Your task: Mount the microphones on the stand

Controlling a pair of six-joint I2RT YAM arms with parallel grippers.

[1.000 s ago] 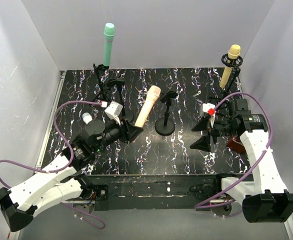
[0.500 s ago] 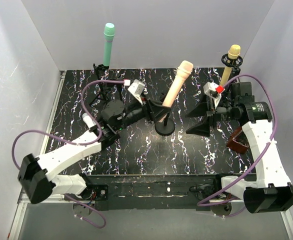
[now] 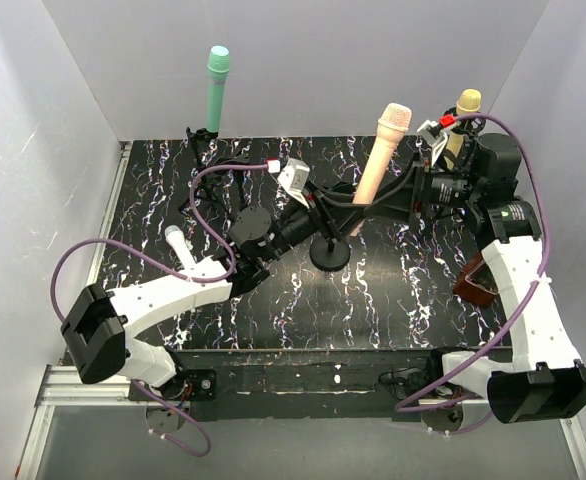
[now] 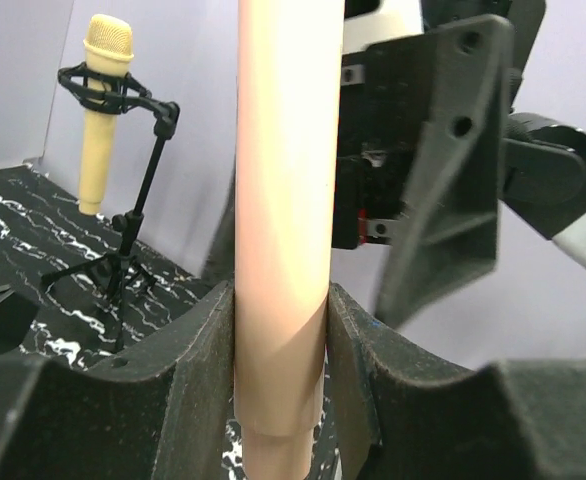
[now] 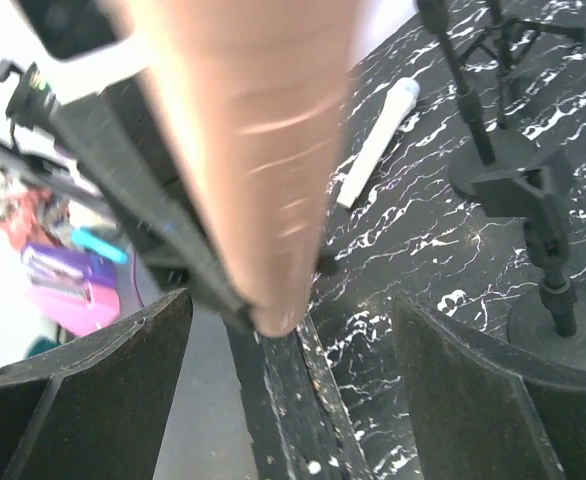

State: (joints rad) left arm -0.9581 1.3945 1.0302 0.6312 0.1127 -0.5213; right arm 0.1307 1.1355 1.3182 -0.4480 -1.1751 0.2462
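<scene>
My left gripper [image 3: 349, 207] is shut on the lower body of the peach-pink microphone [image 3: 378, 160] and holds it tilted, head up, above the round-based centre stand [image 3: 330, 250]. In the left wrist view the fingers [image 4: 198, 370] clamp its shaft [image 4: 283, 220]. My right gripper [image 3: 391, 198] is open, its fingers either side of the microphone [image 5: 253, 150] without touching. The teal-green microphone [image 3: 216, 90] stands in its stand at the back left. The yellow-tan microphone [image 3: 465, 108] sits in the back right stand [image 4: 133, 250]. The white microphone [image 3: 178, 240] lies on the table.
The centre stand's clip and post [image 5: 533, 230] are below and left of my right gripper [image 5: 293, 390]. A dark red object [image 3: 473, 280] lies at the table's right edge beside the right arm. White walls close in the back and sides.
My left arm has swung the peach-pink microphone up and to the right, over the centre stand. My right gripper has risen and moved back, and now straddles the microphone.
</scene>
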